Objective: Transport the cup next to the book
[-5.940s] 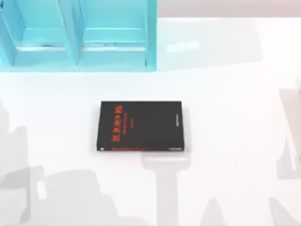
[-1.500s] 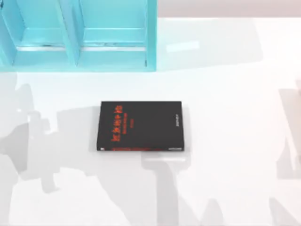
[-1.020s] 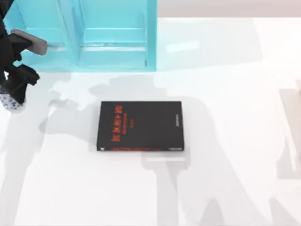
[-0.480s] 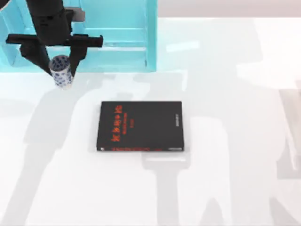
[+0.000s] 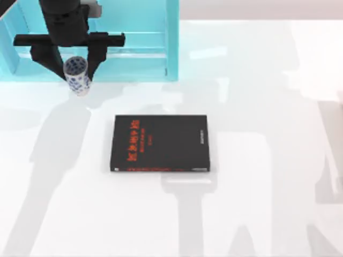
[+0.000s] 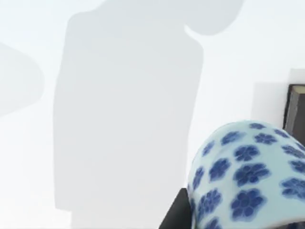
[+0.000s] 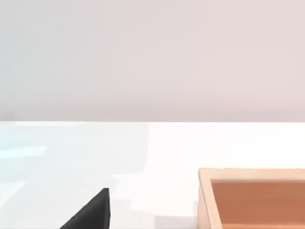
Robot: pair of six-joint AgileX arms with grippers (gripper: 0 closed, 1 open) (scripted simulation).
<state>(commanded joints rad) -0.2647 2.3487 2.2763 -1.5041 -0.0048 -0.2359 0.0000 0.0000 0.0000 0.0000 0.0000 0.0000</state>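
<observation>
Cup (image 5: 77,76) carried nearer, left hand (image 5: 71,60) grasping it, book (image 5: 159,142) lettering red, unreadable

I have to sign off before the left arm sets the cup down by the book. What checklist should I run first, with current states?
1. Small white cup with blue flower pattern held between the left claw fingers: ok.
2. Cup lifted off the white table: ok.
3. Cup next to the flat black book with red lettering: not ok, it is up-left of it, near the turquoise shelf.
4. Bare table left of the book for placing: ok.
5. Right claw state: cannot tell.
</observation>
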